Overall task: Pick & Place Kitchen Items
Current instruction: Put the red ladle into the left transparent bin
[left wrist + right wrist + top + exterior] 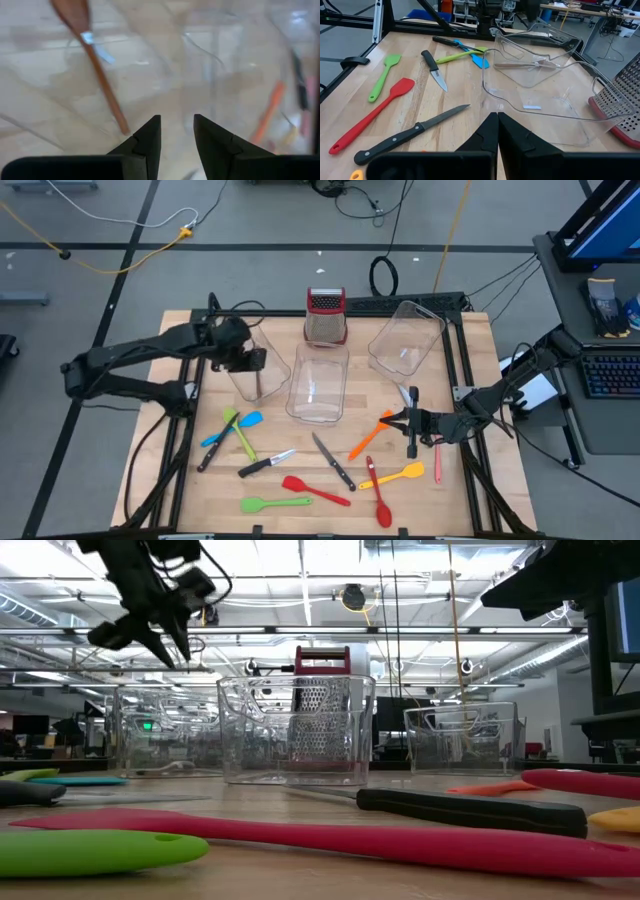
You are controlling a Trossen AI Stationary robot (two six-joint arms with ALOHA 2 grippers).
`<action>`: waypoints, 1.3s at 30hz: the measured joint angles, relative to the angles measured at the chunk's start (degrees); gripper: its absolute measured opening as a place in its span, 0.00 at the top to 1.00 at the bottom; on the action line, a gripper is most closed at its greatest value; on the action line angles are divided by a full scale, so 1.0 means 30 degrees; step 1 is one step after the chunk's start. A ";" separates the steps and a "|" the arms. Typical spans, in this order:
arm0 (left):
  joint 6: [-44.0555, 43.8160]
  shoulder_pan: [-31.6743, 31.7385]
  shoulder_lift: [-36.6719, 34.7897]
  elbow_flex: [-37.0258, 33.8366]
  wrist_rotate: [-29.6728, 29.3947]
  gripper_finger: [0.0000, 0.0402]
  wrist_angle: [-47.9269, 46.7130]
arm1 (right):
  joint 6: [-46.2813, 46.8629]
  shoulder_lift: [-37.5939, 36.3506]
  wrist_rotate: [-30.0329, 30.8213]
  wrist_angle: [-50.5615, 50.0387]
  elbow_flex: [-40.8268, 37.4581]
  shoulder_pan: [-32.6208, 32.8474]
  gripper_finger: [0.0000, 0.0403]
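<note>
A: Wooden spoon (pixel 259 385), left tub (pixel 247 370); left gripper (pixel 250 360) above, fingers apart, empty.
B: Utensils?
A: Green spatula (pixel 274 503), red spatula (pixel 315 489), knife (pixel 333 461), mid-table. Light, stiff; take handles.
B: Right gripper (pixel 412 423)?
A: Closed, empty, near orange spatula (pixel 369 435).

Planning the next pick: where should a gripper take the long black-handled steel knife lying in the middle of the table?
Grip the long black-handled steel knife by its handle, from straight above, fingers across its width: it lies flat with clear wood either side, and the blade is thin.

grater (pixel 620 107) — cut off at edge | wooden spoon (pixel 95 65) — blurred
</note>
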 joint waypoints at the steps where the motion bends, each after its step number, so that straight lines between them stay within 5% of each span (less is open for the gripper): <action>1: -0.0021 -0.0443 -0.0293 0.0000 0.0001 0.71 -0.0003 | 0.0000 0.0000 0.0004 0.0005 -0.0005 0.0000 1.00; 8: 0.0486 -0.3690 -0.1379 0.0000 -0.2147 0.71 0.0003 | 0.0000 0.0000 0.0001 0.0000 -0.0007 0.0000 1.00; 18: 0.6545 -0.7039 -0.1375 0.0000 -0.4647 0.72 0.3053 | -0.0304 0.0000 0.0004 0.0015 -0.0007 -0.0007 1.00; 25: 1.1068 -0.8819 -0.1375 0.0000 -0.4695 0.93 0.5810 | -0.0787 0.0000 -0.0004 0.0015 -0.0007 -0.0007 1.00; 33: 1.4706 -1.0879 -0.1379 -0.0079 -0.4489 0.95 0.7291 | -0.1624 0.0072 -0.3996 0.0064 -0.0007 -0.0029 1.00; 39: 1.5620 -1.1704 -0.2077 -0.2553 -0.4443 0.99 1.0758 | -0.2614 0.1231 -0.5181 0.0871 -0.0007 -0.0014 1.00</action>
